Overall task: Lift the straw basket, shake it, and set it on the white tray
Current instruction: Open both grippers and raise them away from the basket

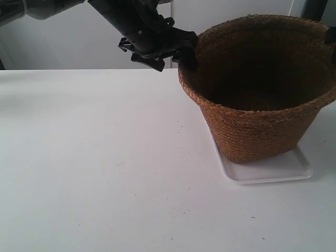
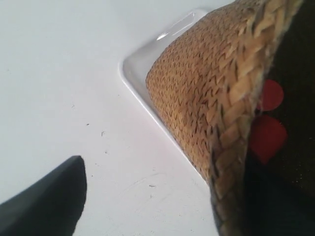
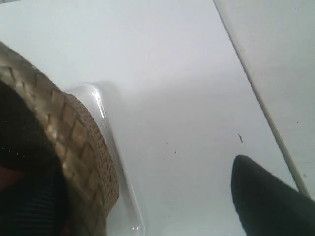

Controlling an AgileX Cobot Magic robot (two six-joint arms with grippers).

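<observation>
The straw basket (image 1: pixel 257 131) stands upright on the white tray (image 1: pixel 273 170), its base inside the tray's rim. The arm at the exterior view's left has its gripper (image 1: pixel 181 55) at the basket's braided rim on that side. A dark bit of the other gripper (image 1: pixel 331 34) shows at the opposite rim. In the left wrist view my left gripper (image 2: pixel 162 196) is open astride the rim: one finger (image 2: pixel 44 206) hangs well outside the basket (image 2: pixel 197 98), above the table. My right gripper (image 3: pixel 147 196) is likewise open, its outer finger (image 3: pixel 270 196) far from the basket (image 3: pixel 74 132) and tray (image 3: pixel 98 103).
The white table (image 1: pixel 105 157) stretches wide on the exterior view's left and front. Its edge (image 3: pixel 266 113) runs past the basket in the right wrist view. Red patches (image 2: pixel 268 137) show in the dark inside of the basket.
</observation>
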